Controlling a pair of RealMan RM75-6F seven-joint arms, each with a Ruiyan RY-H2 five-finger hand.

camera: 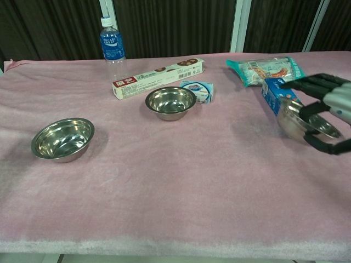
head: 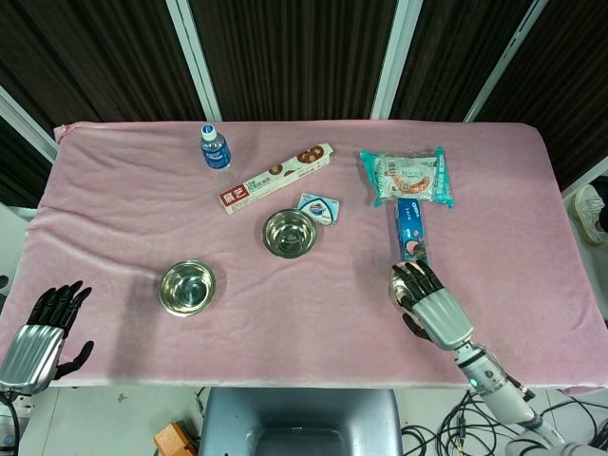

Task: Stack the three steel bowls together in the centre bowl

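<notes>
My right hand (head: 432,309) grips the right steel bowl (camera: 294,121) by its rim and holds it tilted above the cloth, just in front of the blue box (camera: 272,90). In the head view the hand hides nearly all of that bowl (head: 395,285). The centre steel bowl (head: 290,233) stands upright in the middle of the table, also seen in the chest view (camera: 170,102). The left steel bowl (head: 187,288) sits near the front left (camera: 62,139). My left hand (head: 38,337) hangs off the table's front left corner, fingers spread, holding nothing.
Pink cloth (head: 313,323) covers the table. A water bottle (head: 215,148), a long biscuit box (head: 276,177) and a small packet (head: 318,207) lie behind the centre bowl. A green snack bag (head: 408,177) and the blue box (head: 410,233) lie at the right.
</notes>
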